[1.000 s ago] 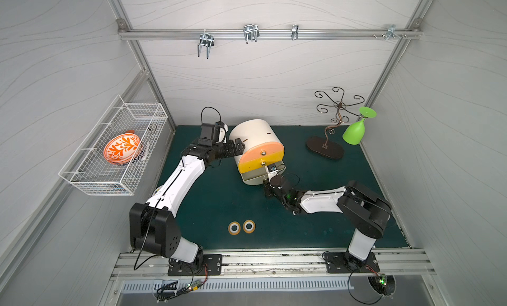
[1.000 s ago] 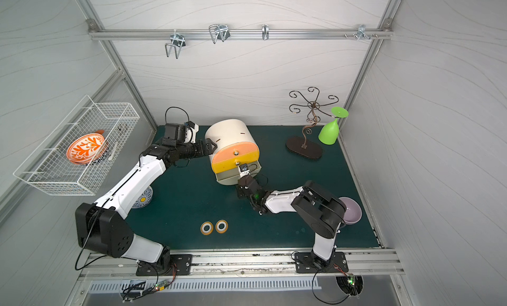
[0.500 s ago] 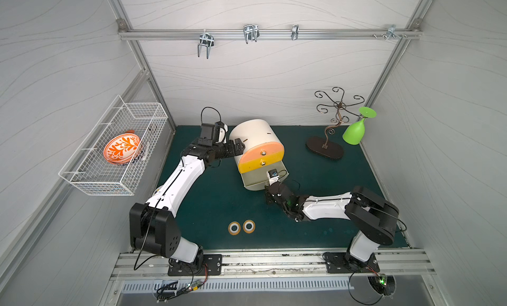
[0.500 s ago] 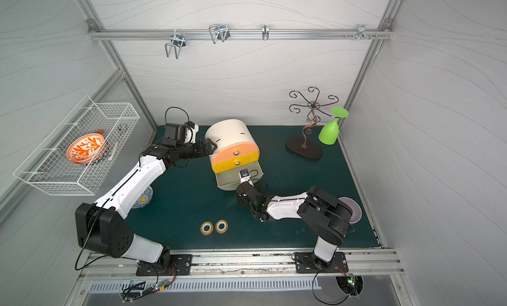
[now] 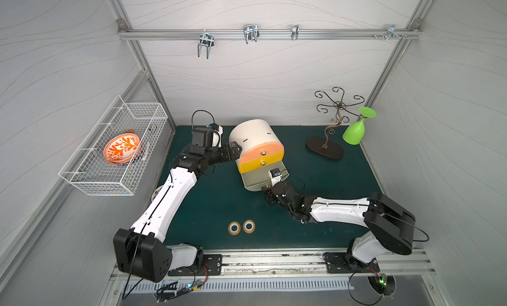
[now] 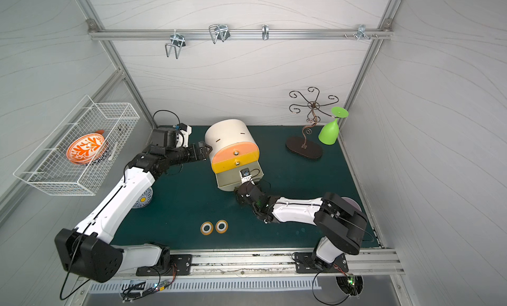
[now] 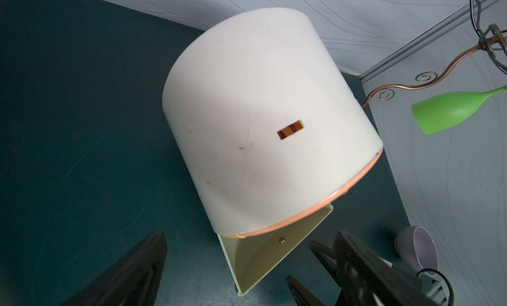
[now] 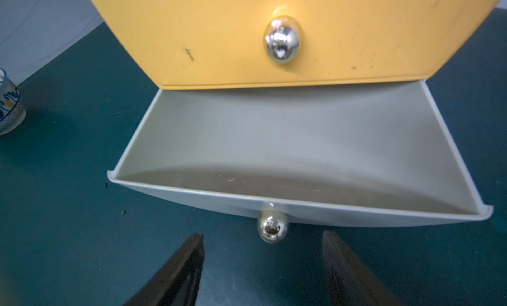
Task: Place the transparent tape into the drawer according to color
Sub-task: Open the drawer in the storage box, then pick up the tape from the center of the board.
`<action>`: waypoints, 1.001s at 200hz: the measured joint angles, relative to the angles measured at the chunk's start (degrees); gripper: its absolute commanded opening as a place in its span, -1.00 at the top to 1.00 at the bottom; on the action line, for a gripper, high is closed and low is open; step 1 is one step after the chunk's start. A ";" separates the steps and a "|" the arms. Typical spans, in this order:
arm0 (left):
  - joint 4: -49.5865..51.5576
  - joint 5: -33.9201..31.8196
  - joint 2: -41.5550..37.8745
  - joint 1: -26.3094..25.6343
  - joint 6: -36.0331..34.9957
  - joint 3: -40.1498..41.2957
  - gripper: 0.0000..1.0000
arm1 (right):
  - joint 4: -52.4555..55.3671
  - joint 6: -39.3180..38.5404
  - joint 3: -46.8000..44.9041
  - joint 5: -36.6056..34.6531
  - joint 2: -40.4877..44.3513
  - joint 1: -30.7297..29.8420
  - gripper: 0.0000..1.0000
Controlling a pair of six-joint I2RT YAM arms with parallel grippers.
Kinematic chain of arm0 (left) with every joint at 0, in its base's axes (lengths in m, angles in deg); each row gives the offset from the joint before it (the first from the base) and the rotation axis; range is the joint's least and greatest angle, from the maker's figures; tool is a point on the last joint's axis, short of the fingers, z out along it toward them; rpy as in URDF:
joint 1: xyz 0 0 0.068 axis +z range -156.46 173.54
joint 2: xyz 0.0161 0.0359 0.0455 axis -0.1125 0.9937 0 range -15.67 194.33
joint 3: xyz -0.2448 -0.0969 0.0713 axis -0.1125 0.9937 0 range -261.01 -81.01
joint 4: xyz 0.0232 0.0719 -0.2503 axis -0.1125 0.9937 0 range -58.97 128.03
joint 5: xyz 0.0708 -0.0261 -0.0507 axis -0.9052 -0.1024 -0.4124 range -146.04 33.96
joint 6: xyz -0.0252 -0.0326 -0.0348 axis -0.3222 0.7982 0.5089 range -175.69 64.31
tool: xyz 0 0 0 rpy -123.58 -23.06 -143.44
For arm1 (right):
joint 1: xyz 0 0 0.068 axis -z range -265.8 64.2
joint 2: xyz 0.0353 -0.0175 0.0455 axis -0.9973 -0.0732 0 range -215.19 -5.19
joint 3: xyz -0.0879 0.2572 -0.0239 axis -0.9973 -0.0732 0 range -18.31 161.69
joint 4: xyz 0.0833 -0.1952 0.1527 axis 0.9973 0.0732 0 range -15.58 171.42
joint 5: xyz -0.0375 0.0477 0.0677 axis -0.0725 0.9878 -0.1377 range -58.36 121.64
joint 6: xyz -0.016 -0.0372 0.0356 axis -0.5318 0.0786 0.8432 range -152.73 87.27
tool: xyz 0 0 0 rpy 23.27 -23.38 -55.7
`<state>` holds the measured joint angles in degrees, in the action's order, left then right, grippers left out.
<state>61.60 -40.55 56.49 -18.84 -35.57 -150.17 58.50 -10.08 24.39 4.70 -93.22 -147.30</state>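
Transparent tape shows in both top views as two glossy orange tape rolls (image 5: 230, 228) (image 6: 217, 226) with white cores. They lie flat and side by side on the dark green mat (image 5: 208, 208) near the front rail, well apart from the cream round-topped drawer cabinet (image 5: 253, 136). The cabinet's peach drawer front (image 5: 260, 153) and yellow drawer front (image 5: 258, 164) are shut, and its grey bottom drawer (image 5: 253, 181) stands open. The right gripper (image 5: 266, 193) sits just in front of that drawer, and the left gripper (image 5: 235, 151) is beside the cabinet's flank. A white wire basket (image 5: 90, 181) on the side wall carries an orange-patterned plate (image 5: 122, 149). A green plastic goblet (image 5: 355, 131) hangs upside down from a brown metal stand (image 5: 325, 151). A blue-patterned cup (image 6: 142, 199) shows in a top view, partly hidden by the left arm.

The left wrist view shows the cabinet's curved cream shell with the grey drawer jutting below it. The left gripper's dark fingers (image 7: 142, 266) are spread wide and grip nothing. A lilac bowl (image 7: 417, 249) sits beyond them.

The right wrist view shows the right gripper's fingers (image 8: 189, 263) parted. The grey drawer's chrome knob (image 8: 273, 227) lies just ahead of the gap, and neither finger touches it. No tape roll appears in either wrist view.
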 measured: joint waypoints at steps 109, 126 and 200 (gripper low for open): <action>9.55 1.60 -15.04 -3.74 4.76 19.80 -0.85 | 17.81 2.60 0.11 17.46 16.90 8.63 -0.98; 10.80 0.57 -15.08 -8.68 5.25 20.76 -0.81 | 20.06 2.62 0.11 19.80 18.86 10.32 -0.98; 13.46 -7.21 -11.15 -26.47 7.17 22.69 -0.41 | 26.45 2.64 0.07 27.10 23.08 15.52 -0.97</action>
<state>75.07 -47.76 45.34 -45.31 -28.40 -127.49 84.94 -7.44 24.45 31.80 -70.14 -131.78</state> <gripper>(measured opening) 0.723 0.988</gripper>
